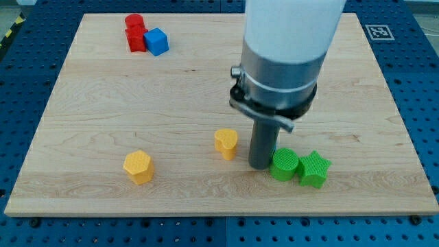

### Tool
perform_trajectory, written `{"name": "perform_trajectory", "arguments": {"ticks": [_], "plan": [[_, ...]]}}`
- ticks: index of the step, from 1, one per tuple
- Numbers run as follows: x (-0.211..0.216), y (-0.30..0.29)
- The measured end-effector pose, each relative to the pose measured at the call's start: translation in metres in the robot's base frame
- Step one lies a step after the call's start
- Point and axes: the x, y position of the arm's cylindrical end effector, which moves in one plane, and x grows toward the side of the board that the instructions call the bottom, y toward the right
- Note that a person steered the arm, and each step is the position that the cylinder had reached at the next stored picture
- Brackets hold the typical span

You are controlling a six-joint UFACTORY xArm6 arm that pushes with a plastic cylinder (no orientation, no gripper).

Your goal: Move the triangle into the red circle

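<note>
1. No brand name or readable writing shows; the only marking is a black-and-white square tag (376, 31) on the blue perforated bench (418, 82), at the upper right of the frame.
2. The pale wooden table (103, 103) has its left and centre bare, with open room along the view's top edge.
3. Counted: two red plastic blocks (135, 32), shapes unclear; one blue plastic cube (156, 41) touching them, upper left.
4. Two yellow: a hexagonal block (138, 166) at lower left and a heart-shaped block (226, 143) at centre.
5. Two green: a round cylinder (284, 165) touching a star block (314, 169), near the bottom edge.
6. I cannot pick out any triangle.
7. The end effector is a bare rod holding nothing; my tip (259, 166) stands between the heart and the green cylinder, just beside the cylinder.
</note>
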Motion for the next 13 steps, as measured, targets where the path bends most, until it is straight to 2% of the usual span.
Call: {"name": "perform_trajectory", "arguments": {"ticks": [1,2,3,4,5,6,7,9,10,11,12,13], "plan": [[-0.016,0.000],[-0.012,0.000],[-0.043,0.035],[-0.102,0.077],[-0.096,0.079],[-0.065,0.098],[-0.090,0.118],[-0.189,0.043],[-0.212,0.034],[-0.189,0.036],[-0.186,0.028],[-0.223,-0.007]]}}
